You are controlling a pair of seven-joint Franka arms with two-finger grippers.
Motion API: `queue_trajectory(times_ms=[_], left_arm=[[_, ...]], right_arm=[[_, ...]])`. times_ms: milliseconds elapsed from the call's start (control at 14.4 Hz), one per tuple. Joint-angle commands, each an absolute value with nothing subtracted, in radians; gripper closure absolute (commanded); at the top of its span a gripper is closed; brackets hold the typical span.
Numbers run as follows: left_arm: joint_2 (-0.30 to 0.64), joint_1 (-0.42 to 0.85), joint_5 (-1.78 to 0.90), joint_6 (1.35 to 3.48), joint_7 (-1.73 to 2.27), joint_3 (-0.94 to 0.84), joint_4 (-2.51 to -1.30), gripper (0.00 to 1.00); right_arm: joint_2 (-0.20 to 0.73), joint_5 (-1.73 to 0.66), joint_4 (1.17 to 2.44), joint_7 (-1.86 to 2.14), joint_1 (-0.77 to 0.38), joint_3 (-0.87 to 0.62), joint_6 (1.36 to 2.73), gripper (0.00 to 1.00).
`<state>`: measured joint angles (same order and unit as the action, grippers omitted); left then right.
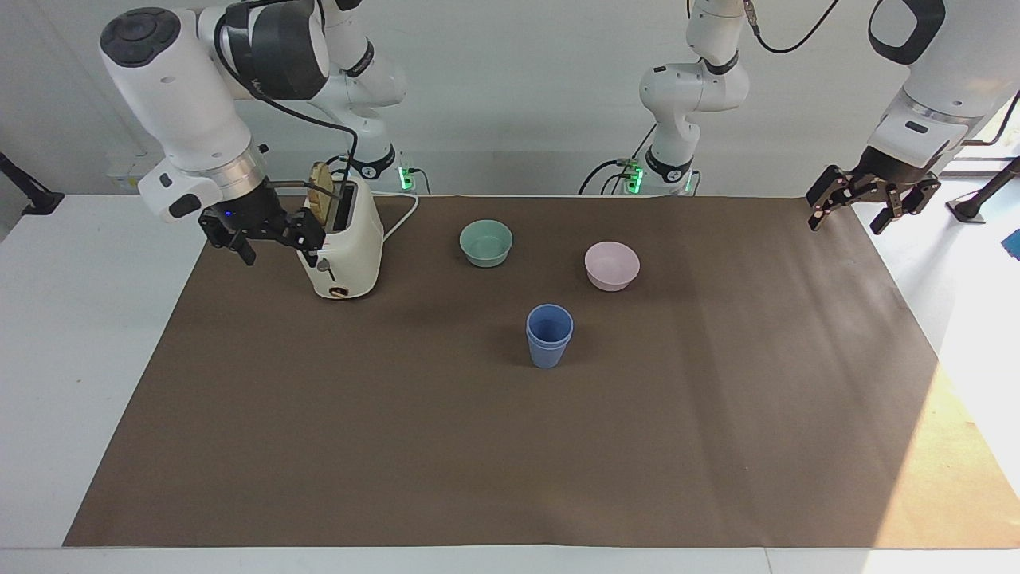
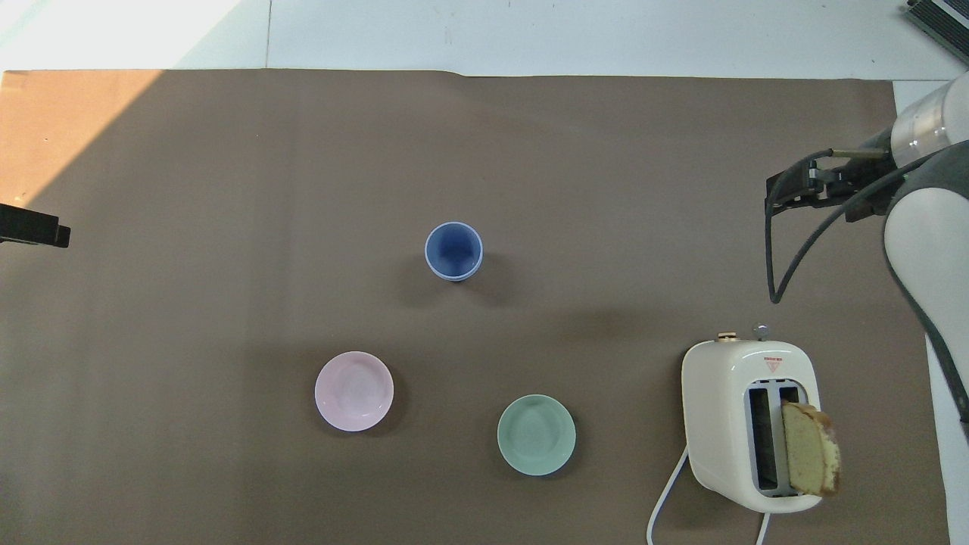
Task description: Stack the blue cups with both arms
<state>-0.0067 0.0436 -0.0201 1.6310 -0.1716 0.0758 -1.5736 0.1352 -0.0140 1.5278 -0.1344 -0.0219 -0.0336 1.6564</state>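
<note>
blue cups: both are already nested, one inside the other (image 1: 549, 336), standing upright mid-worktop, farther from the robots than either bowl
bowls: teal bowl (image 1: 486, 242) and pink bowl (image 1: 611, 265) sit side by side, apart from the stack, not touching it
toaster: cream toaster (image 1: 344, 244) at the right arm's end, with a slice of bread (image 2: 810, 459) poking out of one slot
right tool: right tool (image 1: 267, 233) hangs just beside the toaster over the mat edge, fingers spread apart, nothing in them
left tool: left tool (image 1: 868, 199) is up over the mat's corner at the left arm's end, fingers splayed wide, empty; this arm just waits
worktop: white worktop (image 1: 96, 335) under a brown mat
step: looks like stacking is done, I'd say we're at the pull-back stage
next move: probably nothing but parking both arms clear of the stack, though I can't tell from here if the inner cup is fully seated
</note>
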Motion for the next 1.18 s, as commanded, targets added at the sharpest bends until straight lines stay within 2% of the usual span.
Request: queue_trajectory(times_ms=[0, 487, 1113], left_arm=[[-0.015, 0.035, -0.028, 1.614, -0.173, 0.071, -1.569, 0.00], [0.006, 0.038, -0.029, 1.562, -0.175, 0.060, -1.530, 0.00], [0.014, 0.041, -0.028, 1.552, -0.173, 0.061, -1.511, 0.00]], right_arm=[[0.101, -0.023, 1.586, -0.141, -0.009, -0.038, 1.703, 0.00], [0.067, -0.012, 1.681, -0.118, -0.015, -0.037, 1.779, 0.00], [0.071, -0.003, 1.612, -0.084, -0.015, -0.037, 1.750, 0.00]])
